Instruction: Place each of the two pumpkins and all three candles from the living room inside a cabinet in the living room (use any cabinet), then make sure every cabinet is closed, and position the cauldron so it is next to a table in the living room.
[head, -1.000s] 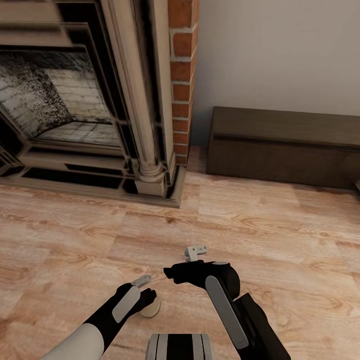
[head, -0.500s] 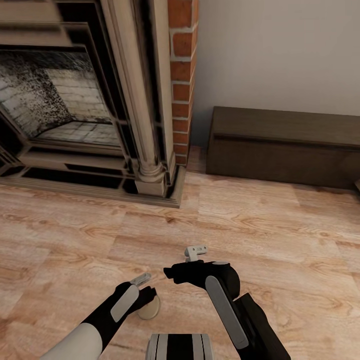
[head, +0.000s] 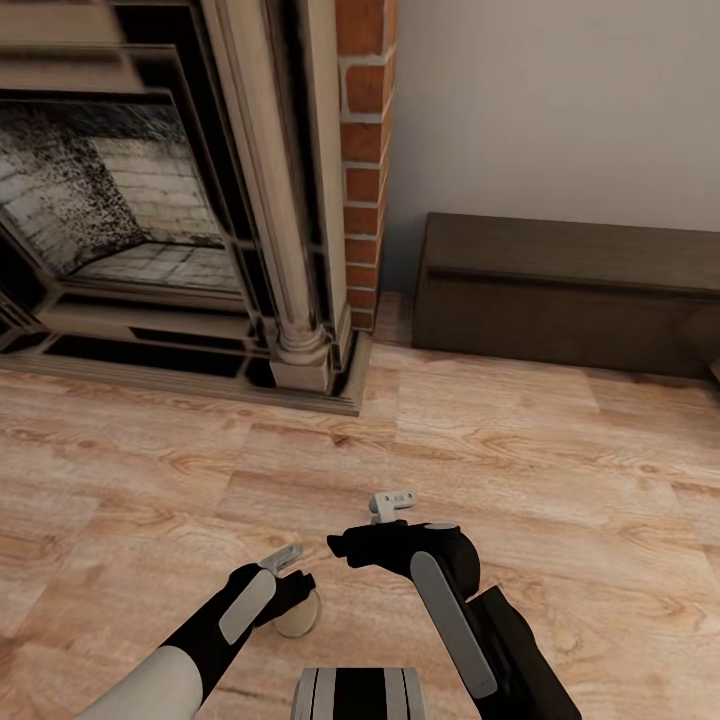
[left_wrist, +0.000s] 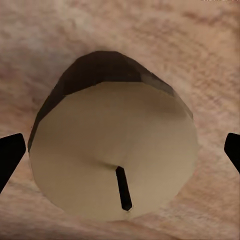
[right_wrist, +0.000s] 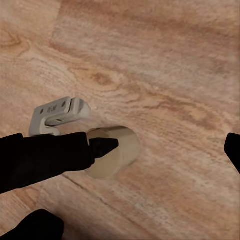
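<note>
A short white candle (left_wrist: 115, 155) with a dark wick stands upright on the wood floor; it also appears under my left arm as the candle (head: 300, 620) and as the candle (right_wrist: 114, 152). My left gripper (head: 297, 592) hangs straight over it, open, its fingertips (left_wrist: 10, 156) apart from the wax on either side. My right gripper (head: 345, 547) hovers just to the right and looks open, nothing in it. The long dark-brown cabinet (head: 565, 290) stands shut against the far wall. Pumpkins, the other candles and the cauldron are out of view.
A stone fireplace (head: 150, 230) with a brick side (head: 362, 150) fills the left and back, its base (head: 200, 385) jutting onto the floor. Open wood floor (head: 560, 470) lies between me and the cabinet.
My left gripper has eased slightly down and closer over the candle. The right arm and the camera have stayed put.
</note>
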